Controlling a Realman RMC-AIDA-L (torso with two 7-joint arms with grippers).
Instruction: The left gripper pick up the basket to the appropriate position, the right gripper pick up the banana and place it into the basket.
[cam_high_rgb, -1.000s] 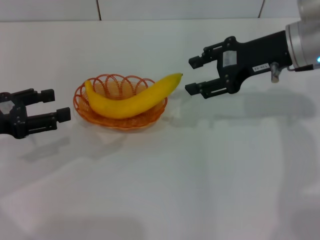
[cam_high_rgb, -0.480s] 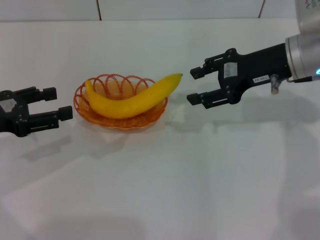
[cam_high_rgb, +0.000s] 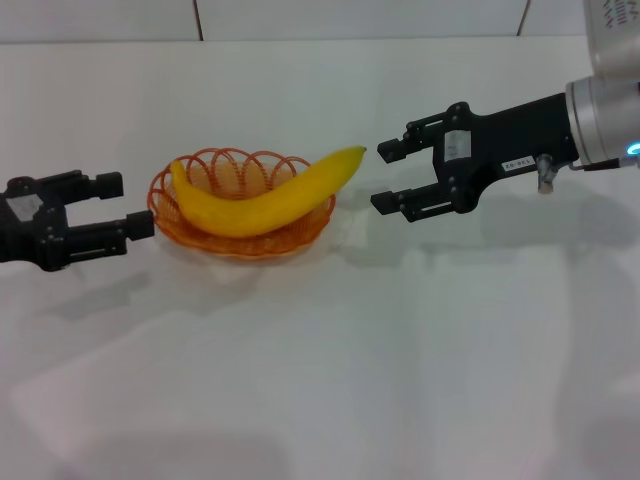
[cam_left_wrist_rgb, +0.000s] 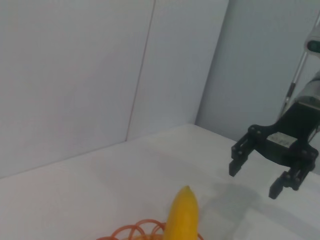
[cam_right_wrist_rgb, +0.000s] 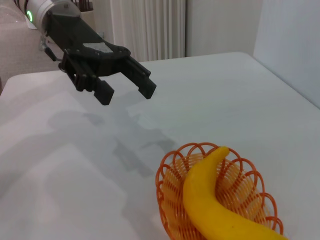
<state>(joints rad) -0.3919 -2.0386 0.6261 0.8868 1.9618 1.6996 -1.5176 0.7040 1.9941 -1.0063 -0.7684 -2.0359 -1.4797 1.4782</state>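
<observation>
Banana (cam_high_rgb: 262, 199) lies across the basket (cam_high_rgb: 240, 234), its curved body resting on the scalloped rim and its far tip poking out past the rim on the side toward the right hand (cam_high_rgb: 393, 176); the basket sits flat on the white counter (cam_high_rgb: 400, 350). Both hands are free of it: the right hand hovers just beyond the banana's protruding tip, fingers spread and holding nothing; the left hand (cam_high_rgb: 118, 206) sits on the opposite side of the basket, also spread and empty, its lower fingertip well above the orange wire.

To my eye the placing is done and what is left is a clean retreat. Doing that well, I would say, means drawing each hand straight back from the basket along the line it points, not sweeping sideways; the banana overhangs the rim toward the right hand, so any sideways brush there could lever it out. The left hand's lower finger looks the lesser trouble, being well clear of the wire loops; a finger catching a loop would drag the light basket across the counter. I would keep both sets of fingers spread while backing off, and lift a little before turning away.

From the right wrist view the banana (cam_right_wrist_rgb: 220, 210) looks well seated in the basket (cam_right_wrist_rgb: 170, 185), with the left hand (cam_right_wrist_rgb: 126, 88) standing well apart.
</observation>
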